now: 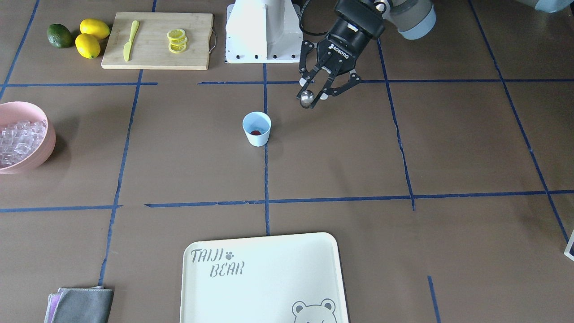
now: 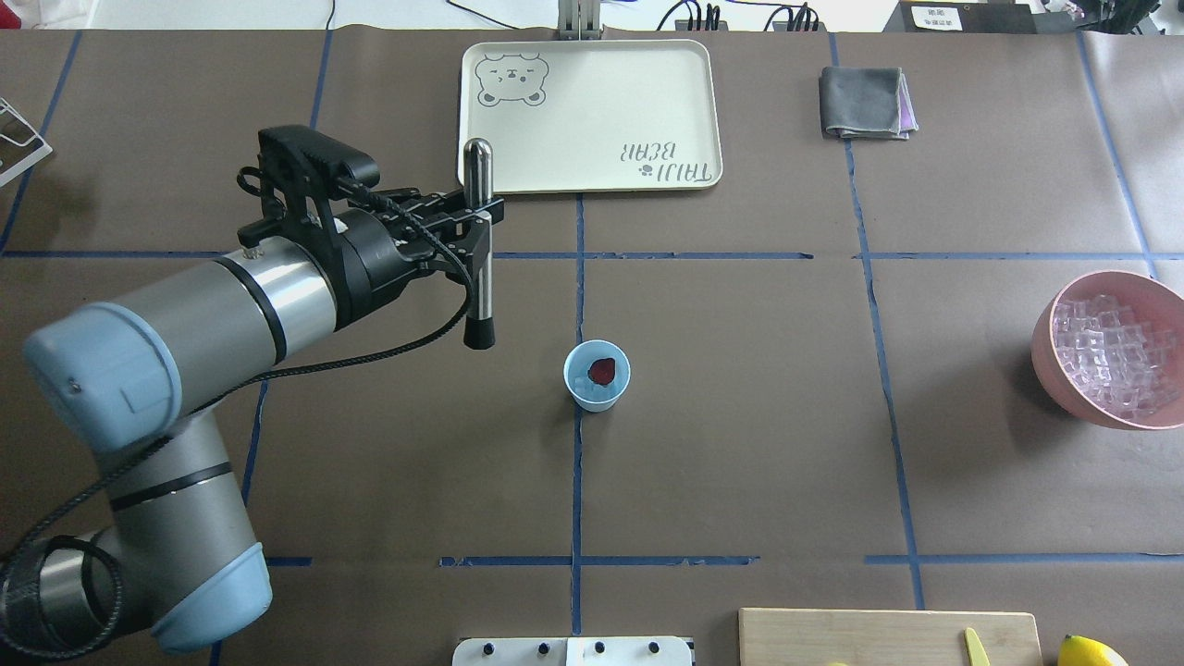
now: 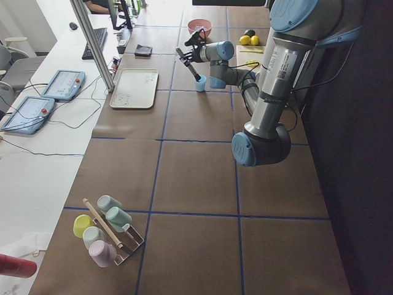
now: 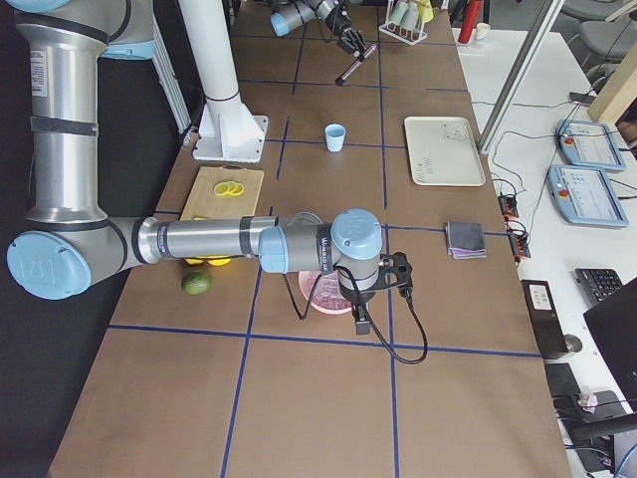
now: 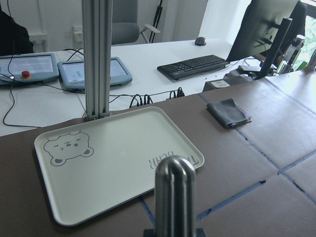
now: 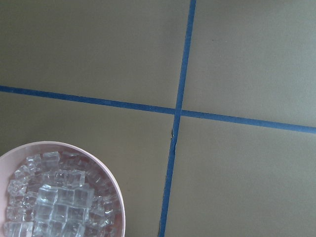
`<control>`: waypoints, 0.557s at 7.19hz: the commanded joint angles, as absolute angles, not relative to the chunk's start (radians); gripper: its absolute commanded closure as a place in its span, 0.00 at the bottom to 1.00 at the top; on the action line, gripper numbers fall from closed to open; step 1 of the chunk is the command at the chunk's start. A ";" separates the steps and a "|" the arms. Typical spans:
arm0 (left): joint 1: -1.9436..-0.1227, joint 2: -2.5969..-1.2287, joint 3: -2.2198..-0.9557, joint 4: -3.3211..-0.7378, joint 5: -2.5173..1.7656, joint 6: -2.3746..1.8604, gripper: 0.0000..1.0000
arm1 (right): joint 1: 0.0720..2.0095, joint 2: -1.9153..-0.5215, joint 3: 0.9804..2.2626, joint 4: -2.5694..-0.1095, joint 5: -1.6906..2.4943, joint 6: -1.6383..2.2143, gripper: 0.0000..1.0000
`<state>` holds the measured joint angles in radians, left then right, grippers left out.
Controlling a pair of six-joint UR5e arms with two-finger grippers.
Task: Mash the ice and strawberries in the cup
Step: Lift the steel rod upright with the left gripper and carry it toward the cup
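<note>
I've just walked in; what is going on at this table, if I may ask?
The left gripper holds a metal muddler in the air beside the cup, not yet in it. The cup stands upright with a strawberry inside. The right arm is by the pink bowl of ice.

This is a robotics lab set up for trials. The worktop (image 2: 740, 416) is papered in brown and ruled into squares by blue tape lines (image 2: 694, 255). The robot arms stand on a white pedestal (image 1: 263, 31). In the left side view, at 9 o'clock, a white desk (image 3: 37, 160) carries two teach pendants (image 3: 64, 84) and trailing cables. The left wrist view shows an aluminium post (image 5: 97, 59) at 11 o'clock, with a keyboard (image 5: 197, 65), a monitor (image 5: 269, 24) and an office chair (image 5: 126, 22) beyond it.
</note>
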<state>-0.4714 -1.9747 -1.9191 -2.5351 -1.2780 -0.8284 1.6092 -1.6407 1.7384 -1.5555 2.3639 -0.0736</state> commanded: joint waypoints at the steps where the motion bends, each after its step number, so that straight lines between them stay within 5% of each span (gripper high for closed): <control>1: -0.425 -1.988 -1.754 -2.846 -1.139 -0.831 1.00 | 1.609 -1.641 1.736 -1.555 2.352 -0.074 0.01; 4: -0.303 -1.988 -1.773 -2.934 -0.903 -0.641 1.00 | 1.608 -1.640 1.736 -1.555 2.344 -0.074 0.01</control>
<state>-0.3578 -1.9878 -1.7542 -2.9075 -0.9979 -0.7675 1.6082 -1.6410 1.7366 -1.5554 2.3472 -0.0736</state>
